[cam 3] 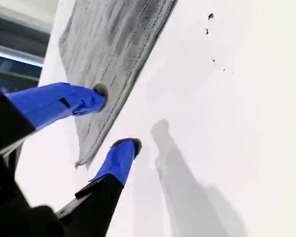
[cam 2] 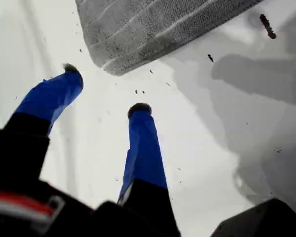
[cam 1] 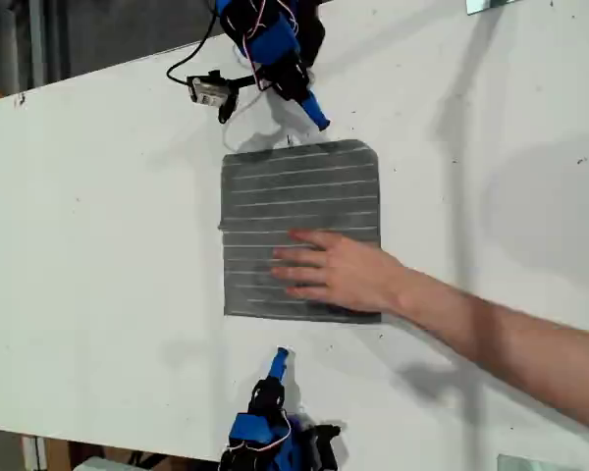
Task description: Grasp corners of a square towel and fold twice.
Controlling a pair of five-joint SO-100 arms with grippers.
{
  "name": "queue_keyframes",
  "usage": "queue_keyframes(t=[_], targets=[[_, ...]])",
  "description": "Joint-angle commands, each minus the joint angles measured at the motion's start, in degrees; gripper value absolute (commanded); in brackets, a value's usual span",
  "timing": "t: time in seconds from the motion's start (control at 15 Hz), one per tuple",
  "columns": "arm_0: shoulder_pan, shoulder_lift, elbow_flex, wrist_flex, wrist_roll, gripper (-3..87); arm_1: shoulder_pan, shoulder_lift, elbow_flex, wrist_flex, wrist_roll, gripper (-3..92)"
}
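- Currently the square grey towel with thin pale stripes [cam 1: 294, 191] lies flat and unfolded in the middle of the white table [cam 1: 98, 245]. No fold is made yet, so I judge that the task is at its very beginning, before the first grasp.
- Its rounded corner [cam 1: 228, 310] at the exterior view's lower left lies just in front of my first gripper [cam 1: 280, 355]. The first wrist view shows the blue jaws partly open and holding nothing, with this corner a little ahead of them on the table.
- My second gripper [cam 1: 317, 120] hovers just beside the towel's upper edge in the exterior view. Its jaws are also partly open and empty. In the second wrist view one fingertip [cam 3: 101, 91] shows over the cloth and the other over bare table, near a corner [cam 3: 81, 160]. I cannot tell if they touch the cloth.
- Next, I think each gripper must come down on a corner, pinch only the cloth and lift it across.
- A person's bare hand [cam 1: 339, 273] rests flat on the lower part of the towel, and the forearm [cam 1: 510, 343] reaches in from the exterior view's right. This stands in the way, because the pressed cloth cannot be lifted or folded over.
- A small black and white box with a cable [cam 1: 208, 90] hangs beside the second arm, clear of the towel.
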State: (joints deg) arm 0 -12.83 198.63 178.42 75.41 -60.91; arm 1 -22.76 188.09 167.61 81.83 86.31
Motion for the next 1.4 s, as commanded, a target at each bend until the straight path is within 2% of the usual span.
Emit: queue_keyframes(t=[0.0, 0.93, 1.0, 1.13, 1.2, 1.33], targets=[[-3.52, 0.18, 0.18, -0.53, 0.88, 17.0, 13.18, 0.26, -2.72, 0.88, -0.97, 22.5], [-3.60, 0.18, 0.18, -0.53, 0.88, 14.5, 13.18, 0.26, -2.72, 0.88, -0.97, 22.5], [-3.60, 0.18, 0.18, -0.53, 0.88, 14.3, 15.12, 0.26, -2.55, 0.88, -1.05, 21.6], [-8.53, 0.18, 0.26, -0.70, 1.14, 14.0, 17.67, 0.26, -2.37, 0.79, -0.62, 21.6], [-11.07, 0.18, 0.26, -0.62, 1.05, 14.0, 16.08, 0.26, -2.29, -0.97, -0.09, 21.6], [-12.30, 0.18, 0.26, -0.62, 1.05, 14.0, 5.36, 0.26, -2.90, -0.53, 0.88, 23.6]])
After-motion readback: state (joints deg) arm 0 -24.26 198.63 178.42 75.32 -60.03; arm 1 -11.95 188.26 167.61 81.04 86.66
